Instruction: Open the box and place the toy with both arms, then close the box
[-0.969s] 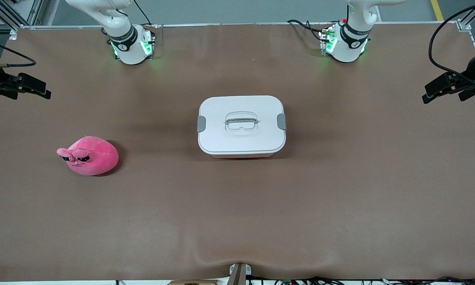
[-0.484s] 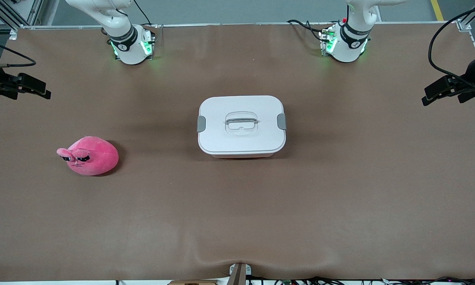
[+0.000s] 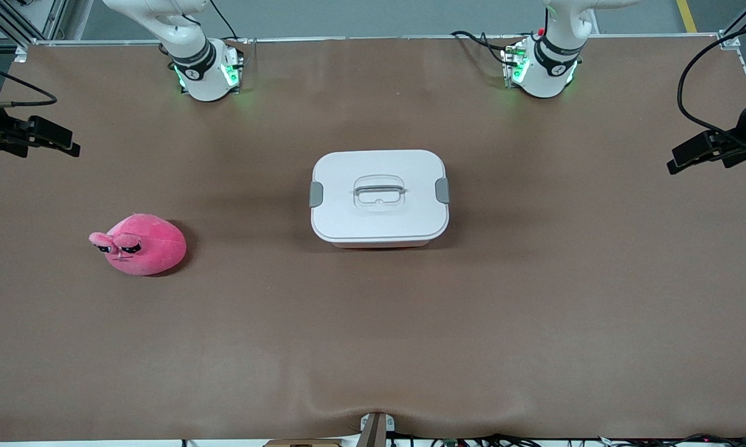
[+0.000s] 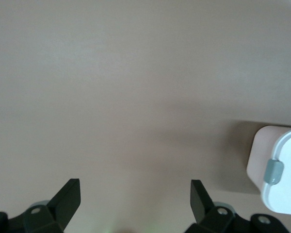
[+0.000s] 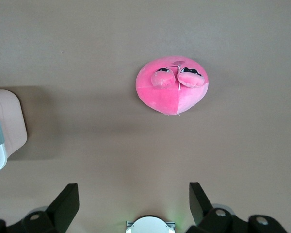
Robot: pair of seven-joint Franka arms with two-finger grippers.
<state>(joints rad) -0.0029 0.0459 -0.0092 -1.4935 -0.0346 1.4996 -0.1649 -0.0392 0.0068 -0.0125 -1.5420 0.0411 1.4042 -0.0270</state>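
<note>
In the front view, the box point(image 3: 379, 197) is seen near the middle of the table point(image 3: 534, 323), its white lid point(image 3: 379, 214) on and a grey clip point(image 3: 316, 194) at each short end. The toy point(image 3: 140, 244) lies on the table toward the right arm's end, a little nearer the front edge than the box and well apart from it. The left gripper point(image 3: 699, 151) is held over the edge at the left arm's end; the right gripper point(image 3: 37, 141) is held over the edge at the right arm's end.

In the left wrist view, the left gripper point(image 4: 135, 196) is shown with its fingers point(image 4: 69, 196) spread wide and empty above bare table, one clipped end of the box at the picture's border.

In the right wrist view, the right gripper point(image 5: 134, 200) is likewise spread and empty, with the toy and a box corner in sight.
</note>
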